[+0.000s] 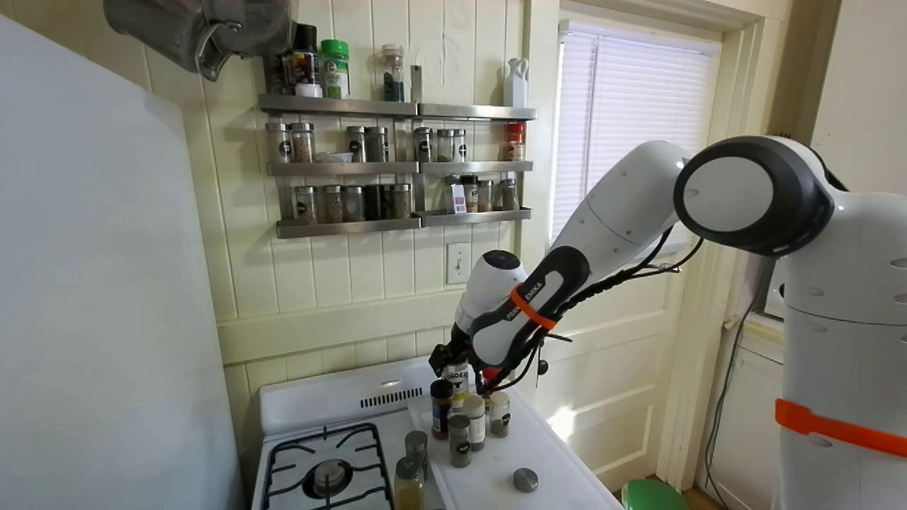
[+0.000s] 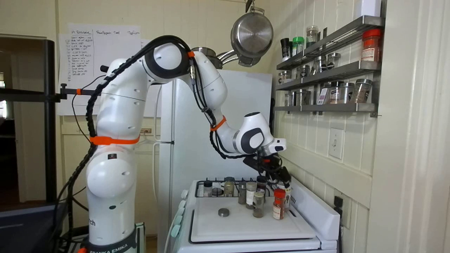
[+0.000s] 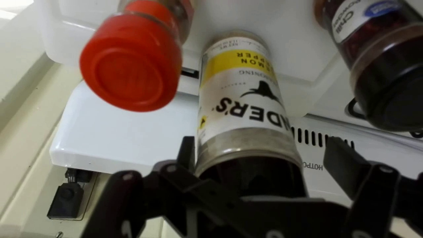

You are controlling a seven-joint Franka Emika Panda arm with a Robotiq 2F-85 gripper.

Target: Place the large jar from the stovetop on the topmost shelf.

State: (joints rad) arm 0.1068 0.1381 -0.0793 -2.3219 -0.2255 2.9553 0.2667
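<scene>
Wrist view: the gripper (image 3: pixel 261 150) is spread, its fingers (image 3: pixel 345 165) on either side of the jar (image 3: pixel 243 99), a gap showing on one side. In both exterior views, the arm (image 2: pixel 215 79) arches high and bends down, its low end slanted toward the back of the stovetop (image 2: pixel 253 228), where the jar stands upright beside a red-capped bottle (image 2: pixel 278 205). Jar: cylindrical, black-lidded, labelled in white with a yellow band.

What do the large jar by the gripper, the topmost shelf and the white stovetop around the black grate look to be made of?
Large jar: glass or clear plastic, can't tell which; the bare band beside its dark lid looks see-through and glossy.
Topmost shelf: probably stainless steel, satin, from its grey sheen.
Stovetop: likely enamelled metal, being smooth, even white.
</scene>
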